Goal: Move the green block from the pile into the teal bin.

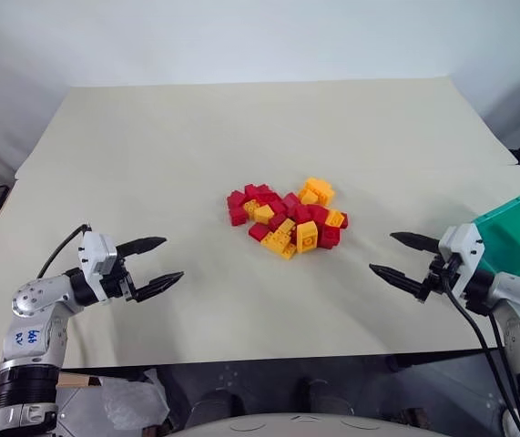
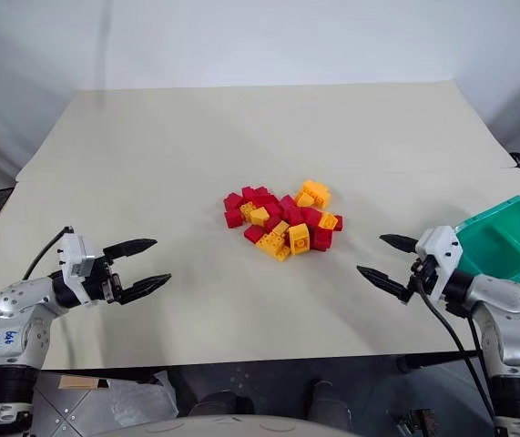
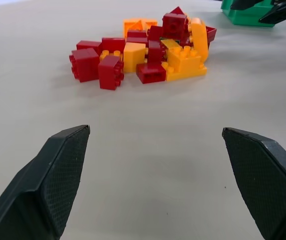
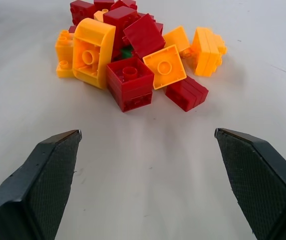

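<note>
Left eye view shows both grippers spread wide and empty over the cream table [image 1: 196,137]. The left gripper [image 1: 155,263] sits at the lower left of the frame, its two black fingers well apart, holding nothing and touching nothing; its arm comes up from the bottom left corner and the fingers point roughly level toward the centre right. The right gripper [image 1: 402,257] sits at the lower right, also released, its fingers spread just as far and free of any brick; its arm rises from the bottom right corner and the fingers point toward the centre left, tilted slightly down. Between them, a little above the middle of the frame, lies the pile [image 1: 287,218] of red and yellow-orange bricks, well apart from both grippers. The green block [image 4: 126,52] shows in the right wrist view as a small sliver of green deep in the heap, mostly covered by a red brick [image 4: 130,82] and a yellow-orange brick [image 4: 93,50] lying against it. The teal bin [image 1: 514,232] rests at the right edge of the frame, just behind the right gripper's wrist, and nothing can be seen inside it.
</note>
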